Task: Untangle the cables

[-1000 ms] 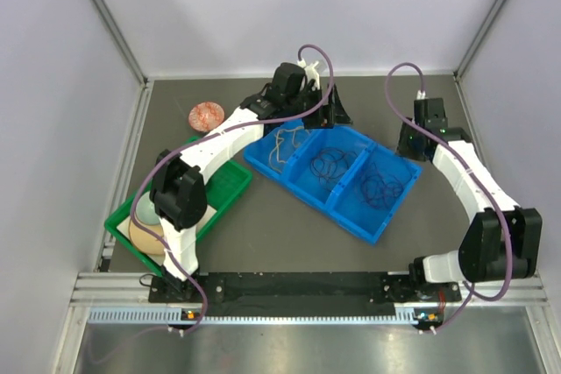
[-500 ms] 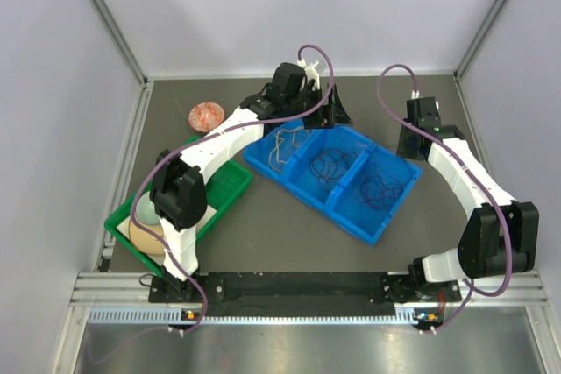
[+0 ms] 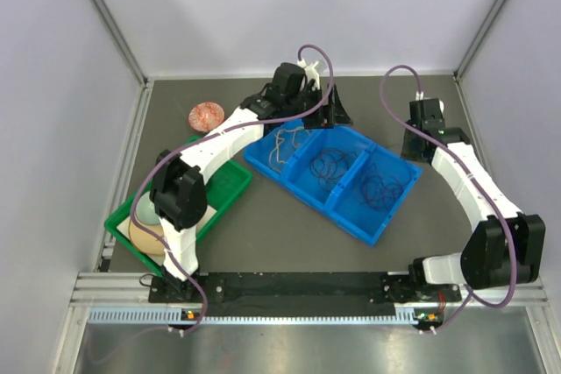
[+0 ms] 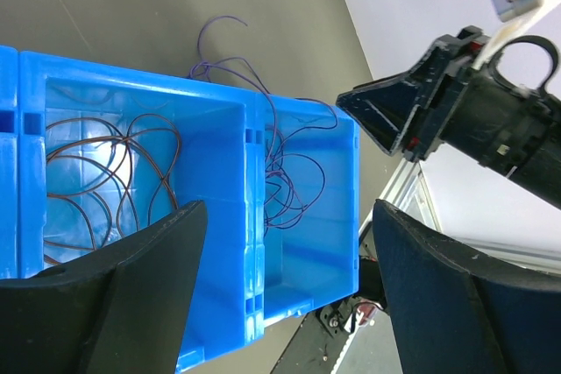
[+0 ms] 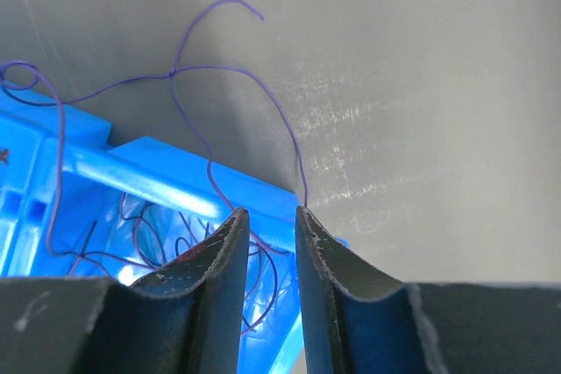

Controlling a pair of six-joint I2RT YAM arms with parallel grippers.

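Observation:
A blue three-compartment bin (image 3: 263, 166) lies mid-table. Its compartments hold a pale cable (image 3: 280, 142), dark brown cables (image 3: 329, 164) and thin purple cables (image 3: 383, 186). My left gripper (image 3: 331, 114) is wide open and empty above the bin's far side; in the left wrist view (image 4: 289, 216) it looks down on the brown cables (image 4: 114, 164) and purple cables (image 4: 289, 172). My right gripper (image 3: 409, 142) hangs at the bin's far right corner. In the right wrist view (image 5: 270, 210) its jaws stand a narrow gap apart. A purple cable (image 5: 188, 67) loops out over the bin rim (image 5: 158, 172) onto the table and touches one fingertip (image 5: 305, 209).
A green tray (image 3: 223, 186) with round beige and green things stands at the left front. A pink-red round thing (image 3: 207, 115) lies at the far left. Grey walls close the table on three sides. A metal rail (image 3: 280, 286) runs along the near edge.
My right wrist swung a little left toward the bin, then back right. The left arm, the bin and the cables have not moved.

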